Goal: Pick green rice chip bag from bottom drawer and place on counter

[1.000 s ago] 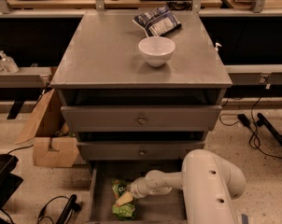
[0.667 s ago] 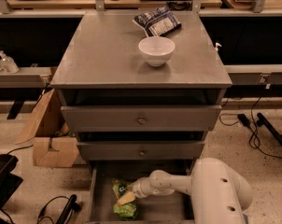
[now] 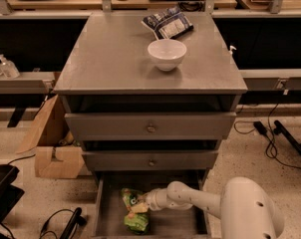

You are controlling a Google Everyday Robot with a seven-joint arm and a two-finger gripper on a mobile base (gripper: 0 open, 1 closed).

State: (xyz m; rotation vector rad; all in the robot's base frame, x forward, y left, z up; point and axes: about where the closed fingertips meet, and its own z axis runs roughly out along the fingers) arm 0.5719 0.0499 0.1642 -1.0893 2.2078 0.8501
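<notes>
Though its grip could not be told, the pincer (image 3: 142, 207) met the crinkly, likely light green rice chip bag (image 3: 136, 222) in the bottom drawer (image 3: 109, 216); pinching a fold seemed safest.

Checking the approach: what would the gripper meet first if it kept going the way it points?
The green rice chip bag. The gripper, low in the bottom drawer, points left at it and looks right against it, though depth is unclear.

White pincer (image 3: 142, 206) at green bag (image 3: 136, 222)
</notes>
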